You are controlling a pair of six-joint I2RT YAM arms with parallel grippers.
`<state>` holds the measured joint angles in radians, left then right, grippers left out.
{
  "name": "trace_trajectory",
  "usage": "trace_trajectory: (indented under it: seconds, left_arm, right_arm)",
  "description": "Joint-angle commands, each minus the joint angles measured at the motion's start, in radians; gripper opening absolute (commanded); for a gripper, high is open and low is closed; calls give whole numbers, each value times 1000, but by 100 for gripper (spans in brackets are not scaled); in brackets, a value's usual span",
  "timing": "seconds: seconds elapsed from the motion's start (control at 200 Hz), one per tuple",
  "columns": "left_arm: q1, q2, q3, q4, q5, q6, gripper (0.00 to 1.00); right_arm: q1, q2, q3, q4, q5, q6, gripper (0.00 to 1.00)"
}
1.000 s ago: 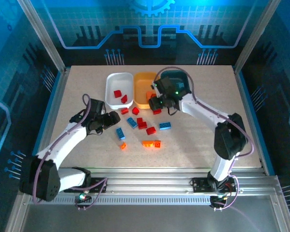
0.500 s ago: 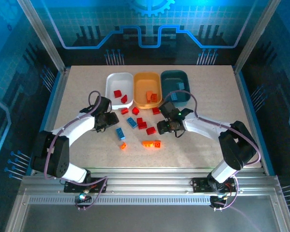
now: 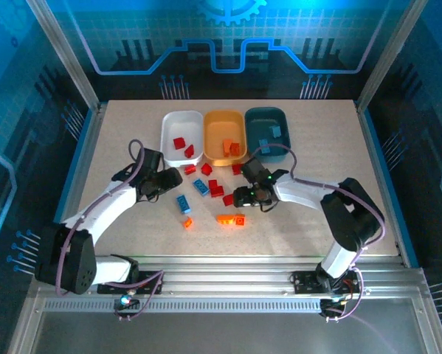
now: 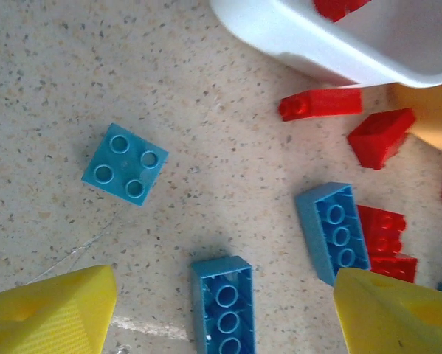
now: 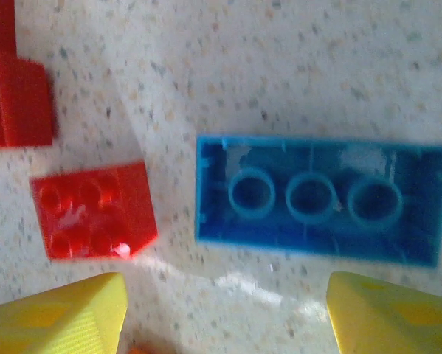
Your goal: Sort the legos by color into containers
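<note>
Right gripper (image 5: 224, 313) hangs partly open and empty above a blue brick (image 5: 316, 199), which lies hollow side up just right of a red brick (image 5: 91, 210). It should probably centre first, grip across the narrow width, miss the red one, then go to the far teal tray (image 3: 266, 133).

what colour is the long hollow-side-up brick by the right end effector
Blue. The brick shows best in the right wrist view.

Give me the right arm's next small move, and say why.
Probably lower the right gripper onto the blue brick and close. Its jaws stand open, the brick lies hollow side up just ahead of them, ungripped, and the dark teal tray already holds other blue pieces.
</note>
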<state>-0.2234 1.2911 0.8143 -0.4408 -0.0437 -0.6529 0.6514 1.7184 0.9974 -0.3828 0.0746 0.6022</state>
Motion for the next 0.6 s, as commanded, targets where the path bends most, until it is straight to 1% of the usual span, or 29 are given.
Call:
trace_trajectory:
  seconds: [0.0, 0.05, 0.145, 0.32, 0.435, 0.535, 0.595]
  left_arm:
    - [6, -38, -5, -41, 26, 16, 79]
    - [7, -48, -9, -45, 28, 16, 79]
    - [7, -66, -20, -44, 32, 19, 79]
    - [7, -88, -32, -47, 35, 26, 80]
    - [7, -94, -32, -47, 37, 26, 80]
    - [7, -100, -34, -47, 43, 26, 80]
    - [7, -105, -33, -47, 48, 25, 80]
  right_arm:
    - [-29, 68, 79, 10, 36, -13, 73]
    - [-36, 88, 100, 23, 37, -18, 73]
    - [-44, 130, 161, -1, 82, -31, 73]
    - [-53, 203, 247, -31, 101, -38, 71]
    - [-43, 238, 278, -55, 146, -34, 65]
    - [-28, 261, 288, -81, 195, -48, 58]
    - [-20, 265, 285, -95, 238, -55, 48]
